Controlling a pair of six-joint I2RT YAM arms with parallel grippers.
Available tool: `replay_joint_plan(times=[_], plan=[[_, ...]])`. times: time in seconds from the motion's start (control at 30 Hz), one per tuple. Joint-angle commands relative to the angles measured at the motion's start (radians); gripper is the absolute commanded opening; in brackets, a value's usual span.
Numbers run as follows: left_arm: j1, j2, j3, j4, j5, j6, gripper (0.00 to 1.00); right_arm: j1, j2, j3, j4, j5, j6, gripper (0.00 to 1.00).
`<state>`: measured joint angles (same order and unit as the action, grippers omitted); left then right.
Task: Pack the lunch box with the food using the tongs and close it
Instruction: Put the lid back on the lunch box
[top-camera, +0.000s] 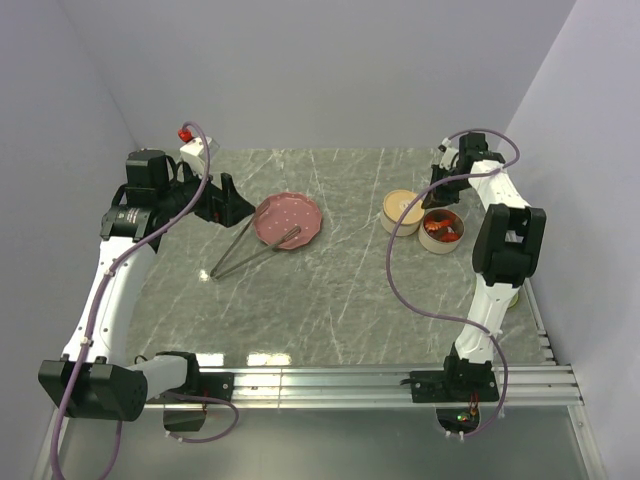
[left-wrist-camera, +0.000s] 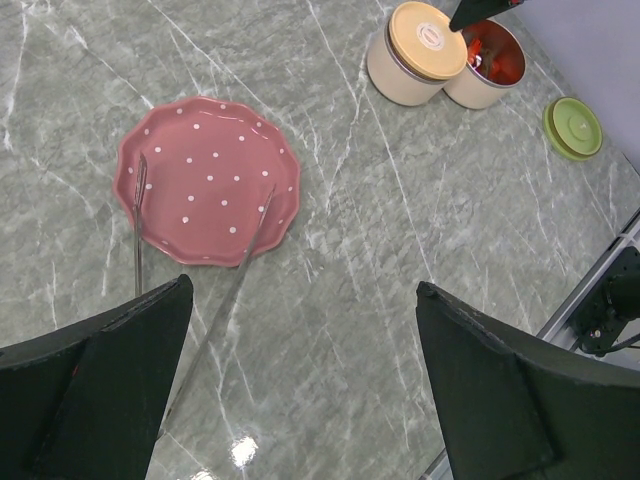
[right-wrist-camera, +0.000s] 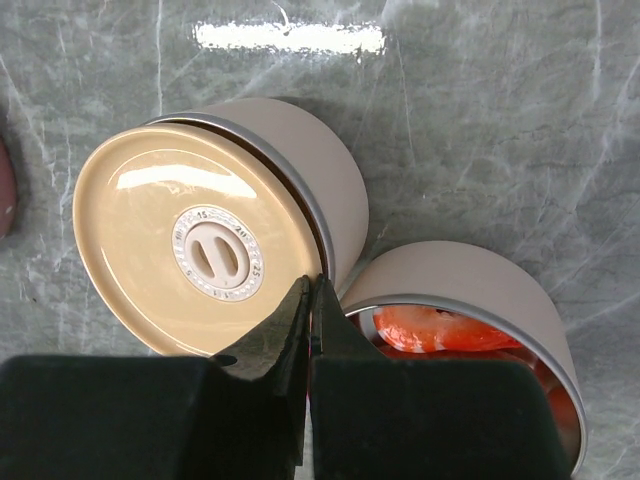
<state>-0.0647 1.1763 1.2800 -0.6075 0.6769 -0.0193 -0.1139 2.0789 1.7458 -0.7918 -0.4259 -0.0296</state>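
The grey metal tongs (top-camera: 250, 250) lie on the table with both tips resting on the pink dotted plate (top-camera: 288, 220); in the left wrist view the tongs (left-wrist-camera: 240, 268) run down toward my left finger. My left gripper (left-wrist-camera: 305, 385) hovers wide open above bare table just left of the plate, holding nothing; from above the left gripper (top-camera: 235, 205) is left of the plate. The lunch box is two round beige tins: one with a yellow lid (right-wrist-camera: 190, 250), one open tin (right-wrist-camera: 470, 290) holding red-orange food (right-wrist-camera: 440, 330). My right gripper (right-wrist-camera: 310, 290) is shut and empty, above the gap between the tins.
A green round lid (left-wrist-camera: 573, 127) lies on the table right of the tins. The right arm's tip (left-wrist-camera: 470, 12) shows over the open tin. White walls close in the table at the back and sides, and an aluminium rail (top-camera: 330, 385) runs along the near edge.
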Motion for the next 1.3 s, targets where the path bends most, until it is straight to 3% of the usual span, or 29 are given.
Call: replay_joint_plan(times=[0.0,0.37,0.5,0.53,0.63,0.87,1.27], plan=[[0.005,-0.003,-0.002,0.018,0.018,0.009,0.99,-0.006,0.01,0.035,0.022,0.013,0.002,0.0],[0.005,0.011,-0.004,0.022,0.027,0.009,0.99,-0.006,0.032,0.066,-0.003,0.029,-0.003,0.0],[0.005,0.013,-0.007,0.025,0.03,0.009,0.99,-0.004,0.023,0.055,-0.009,0.026,-0.006,0.2],[0.005,0.011,-0.008,0.026,0.03,0.009,0.99,-0.003,0.012,0.049,-0.004,0.023,-0.003,0.31],[0.005,0.013,-0.005,0.023,0.035,0.009,0.99,-0.003,-0.005,0.05,-0.003,0.01,0.005,0.44],[0.005,0.011,0.002,0.017,0.039,0.007,1.0,0.013,-0.078,0.112,-0.029,-0.037,-0.007,0.45],[0.005,0.002,0.005,0.014,0.03,0.009,0.99,0.201,-0.099,0.136,-0.053,0.171,-0.124,0.45]])
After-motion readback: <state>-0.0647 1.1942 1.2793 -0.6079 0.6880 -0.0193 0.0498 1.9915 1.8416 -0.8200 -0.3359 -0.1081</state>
